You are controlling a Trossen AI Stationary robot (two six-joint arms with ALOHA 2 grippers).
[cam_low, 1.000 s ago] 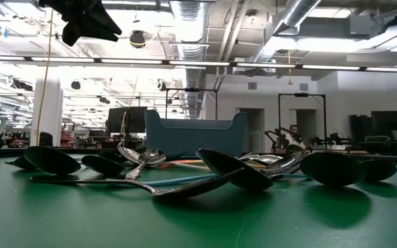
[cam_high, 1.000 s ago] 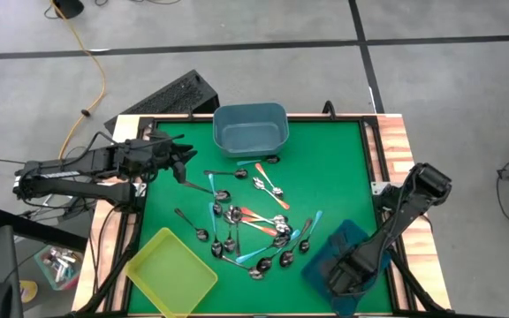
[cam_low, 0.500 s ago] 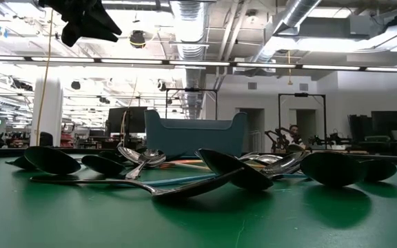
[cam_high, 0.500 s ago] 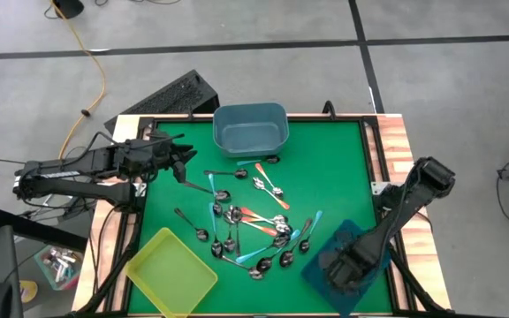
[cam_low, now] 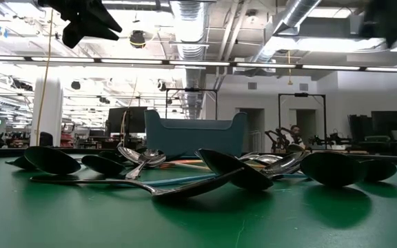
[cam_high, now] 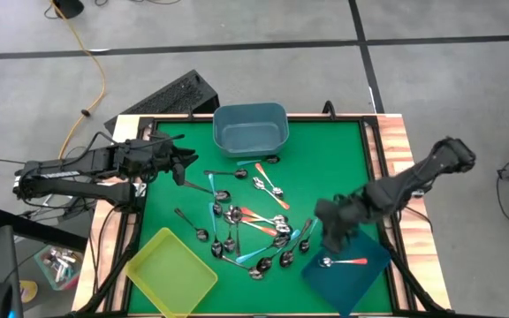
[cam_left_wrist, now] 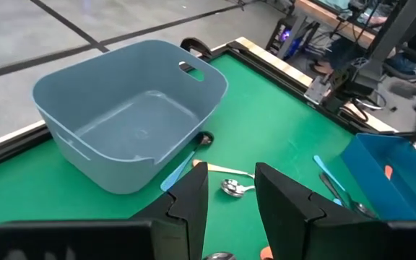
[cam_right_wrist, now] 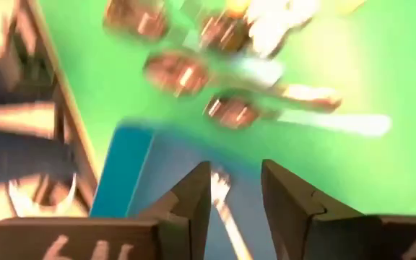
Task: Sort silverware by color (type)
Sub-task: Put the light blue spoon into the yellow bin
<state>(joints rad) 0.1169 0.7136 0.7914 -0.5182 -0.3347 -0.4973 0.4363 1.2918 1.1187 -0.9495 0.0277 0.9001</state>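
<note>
Several spoons [cam_high: 246,221] with teal, orange-red and dark handles lie in a loose pile on the green mat. One orange-handled spoon [cam_high: 343,262] lies flat on the floor of the dark blue bin [cam_high: 365,278]; it also shows blurred in the right wrist view [cam_right_wrist: 220,189]. My right gripper [cam_high: 328,228] is open and empty, above the bin's far left corner, beside the pile. My left gripper [cam_high: 182,162] is open and empty, raised over the mat's left side; its wrist view [cam_left_wrist: 230,189] looks at the grey-blue bin [cam_left_wrist: 132,115].
The grey-blue bin [cam_high: 251,129] stands at the mat's far edge. The yellow bin [cam_high: 171,271] stands at the near left corner. A teal-handled spoon [cam_left_wrist: 179,172] leans at the grey-blue bin's foot. Wooden rails border the table's left and right sides.
My right gripper has risen out of the dark blue bin and swung toward the far edge and left, toward the spoon pile. An orange-handled spoon now shows lying in that bin, where the gripper covered it before.
</note>
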